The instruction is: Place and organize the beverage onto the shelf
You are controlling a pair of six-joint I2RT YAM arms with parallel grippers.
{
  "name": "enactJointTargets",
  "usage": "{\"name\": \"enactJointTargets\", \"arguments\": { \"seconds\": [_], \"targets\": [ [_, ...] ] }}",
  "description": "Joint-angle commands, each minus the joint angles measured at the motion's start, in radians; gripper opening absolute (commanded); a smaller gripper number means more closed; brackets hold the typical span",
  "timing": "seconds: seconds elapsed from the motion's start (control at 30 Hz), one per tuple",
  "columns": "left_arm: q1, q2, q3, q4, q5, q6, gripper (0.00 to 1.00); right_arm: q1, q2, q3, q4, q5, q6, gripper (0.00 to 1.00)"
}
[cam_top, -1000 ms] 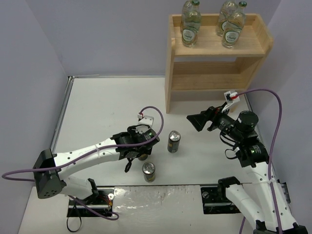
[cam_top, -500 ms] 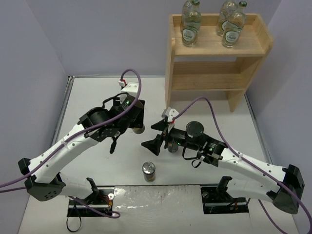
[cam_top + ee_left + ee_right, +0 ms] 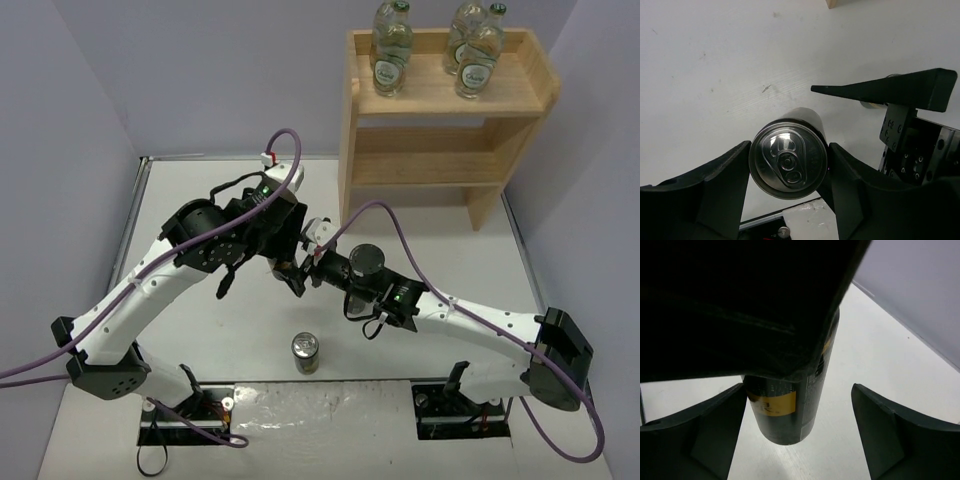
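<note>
Left wrist view showed the left tool (image 3: pixel 790 150) clamped on a slim dark can (image 3: pixel 788 164), one finger pressed on each side, with the silver top facing the camera. I could not tell if the can touched the white surface (image 3: pixel 715 75) or hung just above it. The right tool (image 3: pixel 799 390) had its fingers wide apart. In the right wrist view the same can sat in the gap between them, and neither finger touched it. From the top view the two tools were very close together, near the middle of the surface. A second can (image 3: pixel 306 352) stood alone, closer to the arm bases. The bottles (image 3: pixel 392 55) stood on the top level of the wooden shelf (image 3: pixel 430 140), and no can was on the shelf yet. It looked like the can was about to go from one tool to the other. The tools could bump, because they were so close. The can could fall and roll if the left tool let go before the right one squeezed. A low swing could also knock the second can over.
</note>
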Motion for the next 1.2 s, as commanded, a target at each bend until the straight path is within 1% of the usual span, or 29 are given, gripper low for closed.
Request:
{"name": "enactJointTargets", "arguments": {
  "seconds": [0.0, 0.03, 0.07, 0.1, 0.13, 0.17, 0.2, 0.23, 0.33, 0.4, 0.43, 0.5, 0.53, 0.6, 0.63, 0.67, 0.7, 0.73, 0.77, 0.8, 0.9, 0.93, 0.97, 1.0, 1.03, 1.07, 1.1, 1.13, 1.17],
  "targets": [
    [-0.003, -0.018, 0.077, 0.006, 0.022, 0.044, 0.02, 0.008, 0.013, 0.037, 0.135, 0.000, -0.029, 0.77],
    [-0.003, -0.015, 0.082, 0.005, 0.028, 0.045, 0.03, 0.008, 0.017, 0.039, 0.141, -0.009, -0.027, 0.74],
    [-0.003, -0.014, 0.085, 0.001, 0.028, 0.048, 0.02, 0.008, 0.025, 0.037, 0.153, -0.026, -0.022, 0.65],
    [-0.003, -0.013, 0.088, 0.000, 0.025, 0.048, 0.02, 0.008, 0.026, 0.037, 0.159, -0.030, -0.021, 0.61],
    [-0.003, -0.013, 0.091, -0.005, 0.022, 0.048, 0.02, 0.008, 0.028, 0.034, 0.171, -0.036, -0.018, 0.60],
    [-0.003, -0.013, 0.095, -0.005, 0.024, 0.051, 0.02, 0.006, 0.030, 0.025, 0.185, -0.036, -0.012, 0.61],
    [-0.003, -0.013, 0.098, -0.003, 0.027, 0.053, 0.02, 0.005, 0.033, 0.023, 0.199, -0.036, -0.001, 0.65],
    [-0.001, -0.014, 0.100, -0.003, 0.030, 0.057, 0.03, 0.002, 0.036, 0.023, 0.202, -0.041, 0.007, 0.74],
    [-0.001, -0.007, 0.121, -0.011, 0.034, 0.063, 0.02, -0.007, 0.049, 0.034, 0.207, -0.067, 0.030, 0.81],
    [-0.001, 0.002, 0.144, -0.017, 0.037, 0.070, 0.02, -0.008, 0.056, 0.036, 0.216, -0.070, 0.033, 0.82],
    [-0.001, 0.010, 0.154, -0.025, 0.036, 0.071, 0.03, -0.008, 0.057, 0.036, 0.221, -0.072, 0.034, 0.77],
    [-0.001, 0.012, 0.167, -0.026, 0.042, 0.076, 0.03, -0.006, 0.054, 0.036, 0.230, -0.073, 0.034, 0.61],
    [-0.001, 0.013, 0.171, -0.028, 0.041, 0.076, 0.02, -0.007, 0.054, 0.034, 0.233, -0.075, 0.034, 0.42],
    [-0.001, 0.015, 0.177, -0.029, 0.039, 0.082, 0.02, -0.008, 0.046, 0.026, 0.250, -0.089, 0.033, 0.23],
    [0.000, 0.018, 0.187, -0.031, 0.038, 0.082, 0.03, -0.008, 0.043, 0.023, 0.254, -0.095, 0.033, 0.07],
    [0.000, 0.021, 0.194, -0.031, 0.033, 0.083, 0.15, -0.006, 0.034, 0.017, 0.265, -0.095, 0.036, 0.00],
    [0.000, 0.022, 0.209, -0.028, 0.012, 0.083, 0.28, -0.011, 0.028, -0.004, 0.300, -0.093, 0.037, 0.00],
    [0.000, 0.022, 0.218, -0.023, -0.005, 0.077, 0.45, -0.015, 0.020, -0.019, 0.326, -0.084, 0.047, 0.00],
    [0.002, 0.024, 0.229, -0.019, -0.024, 0.074, 0.83, -0.021, 0.005, -0.033, 0.367, -0.082, 0.059, 0.00],
    [0.006, 0.024, 0.243, -0.012, -0.038, 0.073, 0.94, -0.033, -0.001, -0.044, 0.375, -0.084, 0.068, 0.00],
    [0.040, 0.045, 0.348, 0.003, -0.081, 0.064, 0.94, -0.098, -0.019, -0.064, 0.379, -0.086, 0.106, 0.00],
    [0.051, 0.050, 0.382, 0.005, -0.109, 0.054, 0.94, -0.137, -0.041, -0.072, 0.380, -0.079, 0.117, 0.00],
    [0.069, 0.053, 0.454, 0.006, -0.134, 0.050, 0.94, -0.156, -0.055, -0.090, 0.379, -0.067, 0.125, 0.00],
    [0.077, 0.053, 0.480, 0.011, -0.159, 0.050, 0.94, -0.171, -0.070, -0.102, 0.379, -0.050, 0.123, 0.00],
    [0.083, 0.044, 0.499, 0.027, -0.182, 0.050, 0.94, -0.185, -0.093, -0.113, 0.376, 0.004, 0.120, 0.00],
    [0.086, 0.032, 0.497, 0.037, -0.229, 0.051, 0.94, -0.213, -0.136, -0.128, 0.354, 0.040, 0.114, 0.00],
    [0.086, -0.006, 0.475, 0.066, -0.248, 0.057, 0.94, -0.231, -0.156, -0.129, 0.328, 0.092, 0.108, 0.00],
    [0.088, -0.031, 0.436, 0.084, -0.260, 0.068, 0.94, -0.256, -0.196, -0.127, 0.304, 0.102, 0.105, 0.00],
    [0.089, -0.062, 0.325, 0.103, -0.274, 0.071, 0.94, -0.314, -0.213, -0.121, 0.256, 0.111, 0.109, 0.00]
  ]
}}
